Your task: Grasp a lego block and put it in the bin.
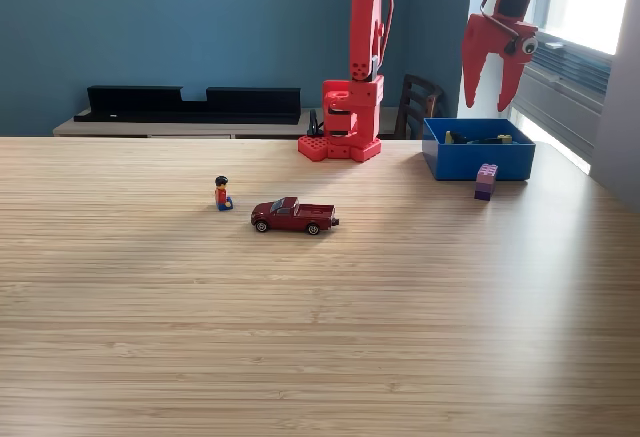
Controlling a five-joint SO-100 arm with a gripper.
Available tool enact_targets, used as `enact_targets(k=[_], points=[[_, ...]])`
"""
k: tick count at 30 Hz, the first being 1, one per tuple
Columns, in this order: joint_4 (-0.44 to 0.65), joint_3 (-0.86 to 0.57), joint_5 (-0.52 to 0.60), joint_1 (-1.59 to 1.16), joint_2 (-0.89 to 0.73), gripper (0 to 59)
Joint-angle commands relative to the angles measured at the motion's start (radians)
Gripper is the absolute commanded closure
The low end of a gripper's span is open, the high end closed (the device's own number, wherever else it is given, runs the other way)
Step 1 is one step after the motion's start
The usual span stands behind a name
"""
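Note:
A small purple lego block (486, 181) stands on the wooden table just in front of the blue bin (478, 159), near the middle of its front side. The bin holds a few small pieces. My red gripper (492, 82) hangs just above the bin, pointing down, its jaws spread apart with nothing between them. It is well clear of the purple block below.
A dark red toy pickup truck (294, 216) and a small toy figure (223, 194) in a red top sit mid-table. The arm's red base (341, 129) stands at the table's far edge, left of the bin. A chair (417, 105) and black shelf (190, 103) lie behind.

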Motion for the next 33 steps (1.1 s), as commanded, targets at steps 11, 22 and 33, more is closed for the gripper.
enact_targets(k=[11, 22, 33], points=[[0.014, -0.198, 0.160, 0.776, 0.084, 58.6], [-0.005, -0.224, 0.144, 1.068, 0.080, 58.6], [-0.014, -0.238, 0.181, 1.077, 0.078, 58.6]])
